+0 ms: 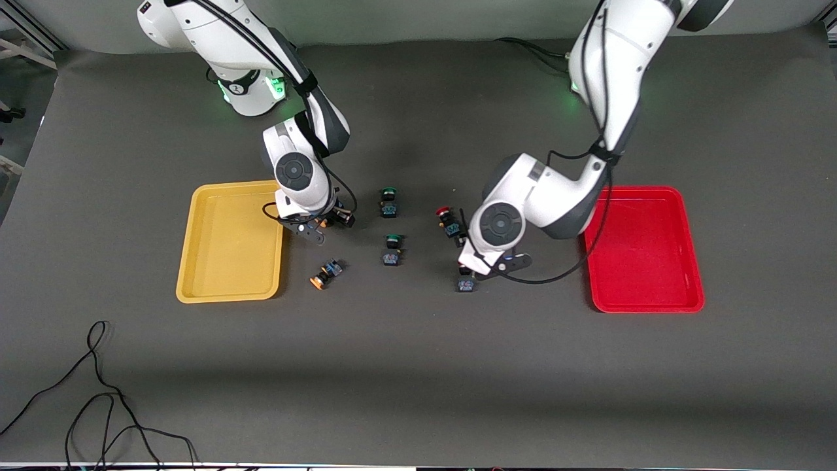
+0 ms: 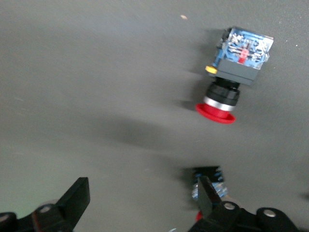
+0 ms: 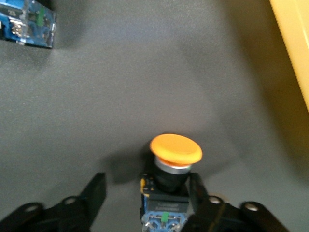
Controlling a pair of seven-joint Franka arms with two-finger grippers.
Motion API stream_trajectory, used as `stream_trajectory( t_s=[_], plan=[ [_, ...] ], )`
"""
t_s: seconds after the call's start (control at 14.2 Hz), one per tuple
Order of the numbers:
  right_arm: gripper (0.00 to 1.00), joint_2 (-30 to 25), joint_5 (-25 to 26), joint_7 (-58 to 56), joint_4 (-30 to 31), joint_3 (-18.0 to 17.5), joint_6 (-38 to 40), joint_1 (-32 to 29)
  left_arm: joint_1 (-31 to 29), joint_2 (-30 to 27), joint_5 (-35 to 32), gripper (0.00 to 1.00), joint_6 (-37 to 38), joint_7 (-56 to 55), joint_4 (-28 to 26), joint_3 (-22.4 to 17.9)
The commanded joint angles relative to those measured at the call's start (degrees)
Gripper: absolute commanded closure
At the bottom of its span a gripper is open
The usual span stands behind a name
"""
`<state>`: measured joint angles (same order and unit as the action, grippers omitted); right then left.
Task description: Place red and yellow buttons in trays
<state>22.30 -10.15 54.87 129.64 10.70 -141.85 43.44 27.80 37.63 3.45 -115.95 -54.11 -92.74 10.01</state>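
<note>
Spread open, the right gripper (image 3: 145,203) is set at an orange button (image 3: 171,169) beside the yellow tray (image 1: 229,288); the left gripper (image 2: 140,198), also open, is lowered beside a red button (image 2: 207,181) near the red tray (image 1: 644,301). Two green buttons (image 1: 390,203) are seen between.

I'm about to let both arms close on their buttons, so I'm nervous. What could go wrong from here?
1. The open left pincer is off-centre. The red button lies clear of both fingers, not in the gap, so shutting may close on nothing.
2. The orange button lies on its side close to one finger of the open right pincer. Shutting could push it sideways.
</note>
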Motion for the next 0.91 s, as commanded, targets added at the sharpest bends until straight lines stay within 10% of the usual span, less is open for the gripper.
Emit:
stream_trajectory(
  t_s=[0.0, 0.21, 0.63, 0.84],
  plan=[
    [0.71, 0.5, -1.0, -0.5, -0.5, -0.1, -0.4, -0.4, 4.1, 1.2, 0.6, 0.03, -7.1, -10.8, -2.4, 0.1],
    [0.93, -1.5, -1.0, -0.9, -1.3, 0.5, 2.7, -1.2, 5.9, 3.8, 0.6, 0.03, -13.9, -16.6, -2.7, 0.8],
    [0.94, -12.3, -0.6, -14.4, -7.0, 2.5, 18.8, -12.4, 7.3, 4.4, 0.1, 0.08, -15.0, -16.6, -3.8, 1.2],
    [0.94, -11.8, -0.6, -25.8, -3.1, 9.8, 16.4, -14.1, 7.0, 3.9, -0.3, 0.31, -14.3, -16.2, -3.8, 1.2]
  ],
)
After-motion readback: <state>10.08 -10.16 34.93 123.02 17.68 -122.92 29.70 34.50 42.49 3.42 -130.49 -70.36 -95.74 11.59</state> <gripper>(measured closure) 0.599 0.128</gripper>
